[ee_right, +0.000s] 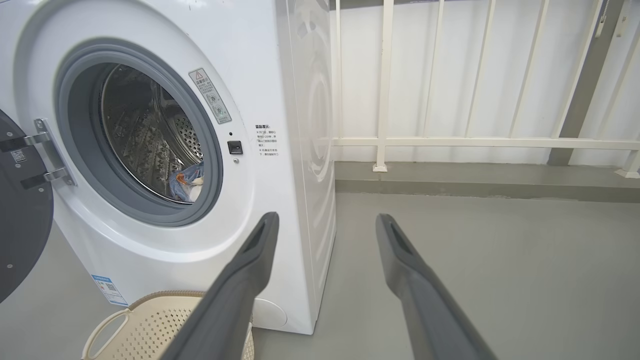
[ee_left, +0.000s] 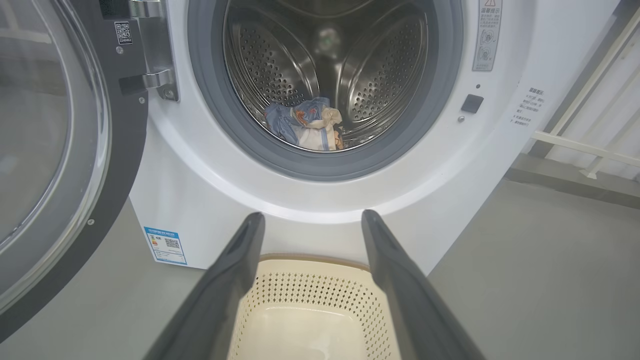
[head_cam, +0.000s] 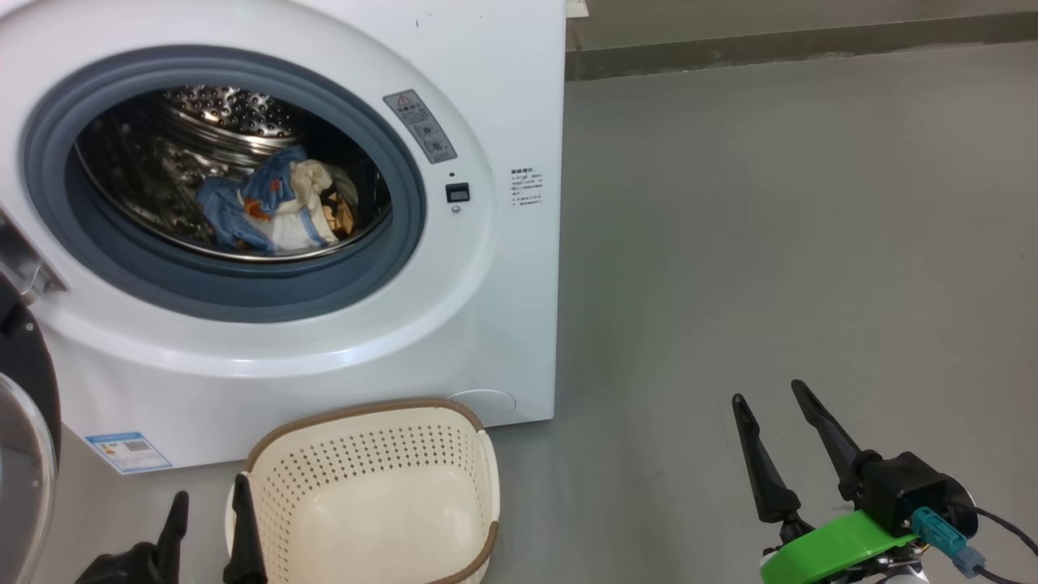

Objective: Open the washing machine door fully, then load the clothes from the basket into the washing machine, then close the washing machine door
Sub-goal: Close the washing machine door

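The washing machine stands with its door swung wide open to the left. Inside the steel drum lie the clothes, a blue, cream and orange heap, also seen in the left wrist view as clothes. The cream basket sits on the floor in front of the machine and holds nothing. My left gripper is open at the basket's left rim, its fingers above the basket. My right gripper is open over bare floor to the right of the machine.
Grey floor stretches to the right of the machine. A white railing on a low kerb runs behind it. The open door juts out at the far left, close to my left arm.
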Motion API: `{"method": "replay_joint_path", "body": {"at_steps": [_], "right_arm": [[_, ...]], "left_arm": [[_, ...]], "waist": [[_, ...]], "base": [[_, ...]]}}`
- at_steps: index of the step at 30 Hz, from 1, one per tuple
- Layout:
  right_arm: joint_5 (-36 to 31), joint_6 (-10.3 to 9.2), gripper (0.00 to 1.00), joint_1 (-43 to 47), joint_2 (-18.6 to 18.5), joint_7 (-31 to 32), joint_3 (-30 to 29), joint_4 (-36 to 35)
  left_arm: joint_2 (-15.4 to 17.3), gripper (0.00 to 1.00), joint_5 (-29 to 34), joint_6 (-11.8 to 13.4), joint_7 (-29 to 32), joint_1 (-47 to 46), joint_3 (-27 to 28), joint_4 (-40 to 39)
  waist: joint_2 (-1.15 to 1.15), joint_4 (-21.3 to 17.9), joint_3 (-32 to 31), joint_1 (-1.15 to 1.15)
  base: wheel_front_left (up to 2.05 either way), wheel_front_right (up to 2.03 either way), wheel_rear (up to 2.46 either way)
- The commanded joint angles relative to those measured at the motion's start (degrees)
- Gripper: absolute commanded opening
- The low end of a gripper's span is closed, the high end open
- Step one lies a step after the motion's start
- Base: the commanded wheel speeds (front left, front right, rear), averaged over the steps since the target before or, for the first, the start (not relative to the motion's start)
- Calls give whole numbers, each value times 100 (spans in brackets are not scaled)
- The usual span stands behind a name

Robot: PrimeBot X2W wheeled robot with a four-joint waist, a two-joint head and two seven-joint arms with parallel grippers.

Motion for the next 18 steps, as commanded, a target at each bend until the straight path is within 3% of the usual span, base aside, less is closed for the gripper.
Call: {"method": "replay_joint_path", "body": {"at_steps": [1, 10, 18], "right_arm": [[-7, 16, 100, -59, -1, -27, 164, -129], [0, 16, 100, -68, -1, -27, 195, -103], [-6, 16, 100, -72, -1, -27, 225, -71]], "left_arm": [[56, 100, -29, 4, -37, -251, 152, -85], [56, 100, -61, -11, -37, -262, 113, -16], [56, 100, -45, -14, -37, -256, 82, 20]], "waist": [[0, -1, -6, 0], [0, -3, -25, 0], [0, -4, -44, 0]], "base": [[0, 0, 0], [-31, 31, 0], [-142, 142, 0]]}}
